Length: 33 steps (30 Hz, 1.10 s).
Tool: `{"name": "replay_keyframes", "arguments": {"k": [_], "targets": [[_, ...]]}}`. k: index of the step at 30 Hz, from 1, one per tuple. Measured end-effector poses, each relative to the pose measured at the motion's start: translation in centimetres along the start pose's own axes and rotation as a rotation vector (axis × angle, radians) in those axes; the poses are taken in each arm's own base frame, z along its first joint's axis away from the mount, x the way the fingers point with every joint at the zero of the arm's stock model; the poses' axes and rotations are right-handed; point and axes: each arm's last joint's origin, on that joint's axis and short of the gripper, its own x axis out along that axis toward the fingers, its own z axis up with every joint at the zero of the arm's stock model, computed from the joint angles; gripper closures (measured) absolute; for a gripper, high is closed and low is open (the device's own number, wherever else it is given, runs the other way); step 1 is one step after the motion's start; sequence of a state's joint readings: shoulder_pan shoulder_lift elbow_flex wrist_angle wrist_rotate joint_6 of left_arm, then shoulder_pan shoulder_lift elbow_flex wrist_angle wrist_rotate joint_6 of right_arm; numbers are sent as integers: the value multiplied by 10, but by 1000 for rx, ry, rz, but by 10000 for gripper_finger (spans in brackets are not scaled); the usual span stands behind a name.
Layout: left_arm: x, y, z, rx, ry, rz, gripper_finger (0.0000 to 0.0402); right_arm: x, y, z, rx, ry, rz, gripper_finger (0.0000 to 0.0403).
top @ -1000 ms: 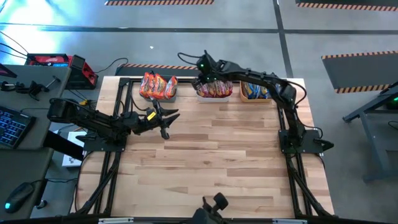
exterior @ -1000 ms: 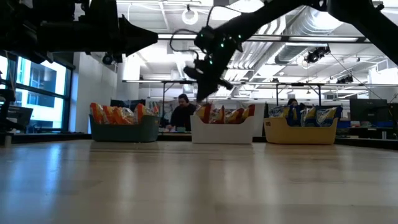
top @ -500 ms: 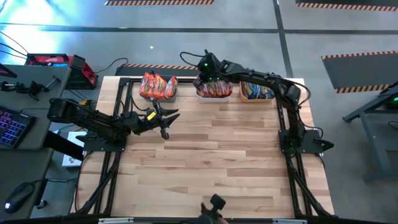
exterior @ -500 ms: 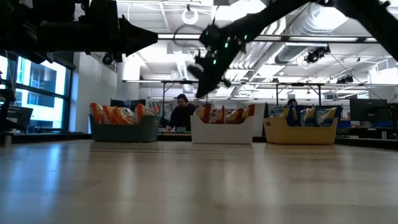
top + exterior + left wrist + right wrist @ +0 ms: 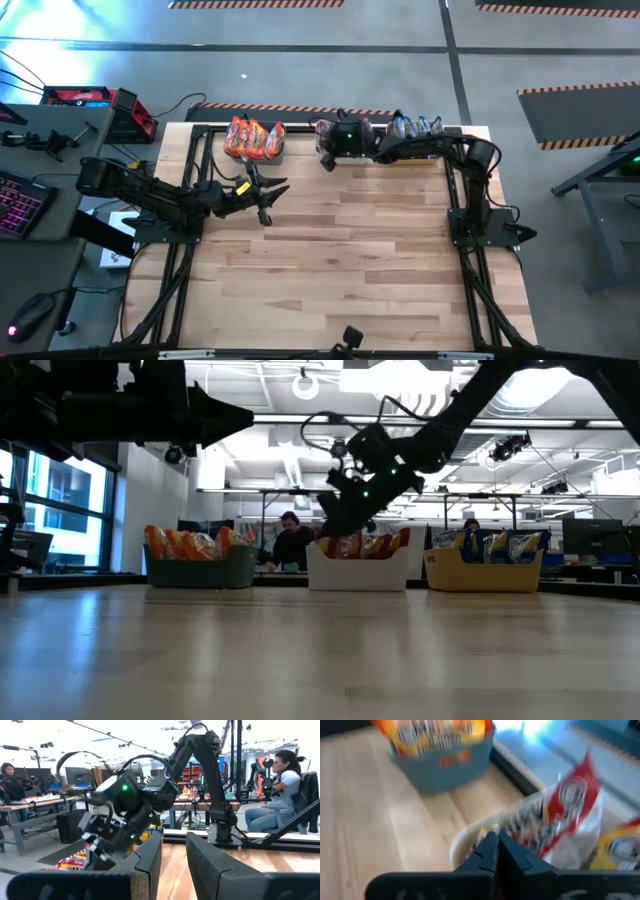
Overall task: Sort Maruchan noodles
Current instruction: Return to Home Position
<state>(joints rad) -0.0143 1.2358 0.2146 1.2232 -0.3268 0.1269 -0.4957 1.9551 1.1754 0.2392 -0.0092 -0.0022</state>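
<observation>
The right gripper (image 5: 497, 840), fingers pressed together, is held above the white bin (image 5: 360, 572) at the table's 12 o'clock, where white-maroon packets (image 5: 380, 546) are stood. Orange-red packets (image 5: 254, 138) are seen at 11 o'clock, yellow-blue packets (image 5: 487, 544) at 1 o'clock. The left gripper (image 5: 268, 196) is held spread at 9 o'clock

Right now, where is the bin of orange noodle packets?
In the low view, the grey-green bin sits at the far edge of the table, leftmost of three, beside the white bin, just beyond the left arm's fingers.
</observation>
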Motion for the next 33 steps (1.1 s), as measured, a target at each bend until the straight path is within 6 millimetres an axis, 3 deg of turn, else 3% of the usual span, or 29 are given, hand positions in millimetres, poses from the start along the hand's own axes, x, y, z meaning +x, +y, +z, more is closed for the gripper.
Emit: {"name": "replay_keyframes", "arguments": {"k": [6,11,13,15,24,33], "targets": [[0,0,0,16,-1,0,323,-22,5,30,-80,-202,31,403],[-1,0,1,24,12,-16,323,-61,8,58,-153,-278,82,403],[-3,0,2,31,31,-35,323,-79,12,58,-205,-300,104,403],[-5,1,4,36,44,-45,323,-96,16,48,-236,-327,111,403],[-18,4,17,29,72,-149,338,-152,32,-37,-255,-482,158,403],[-27,6,22,28,109,-206,385,-198,42,-69,-271,-567,215,403]]}}
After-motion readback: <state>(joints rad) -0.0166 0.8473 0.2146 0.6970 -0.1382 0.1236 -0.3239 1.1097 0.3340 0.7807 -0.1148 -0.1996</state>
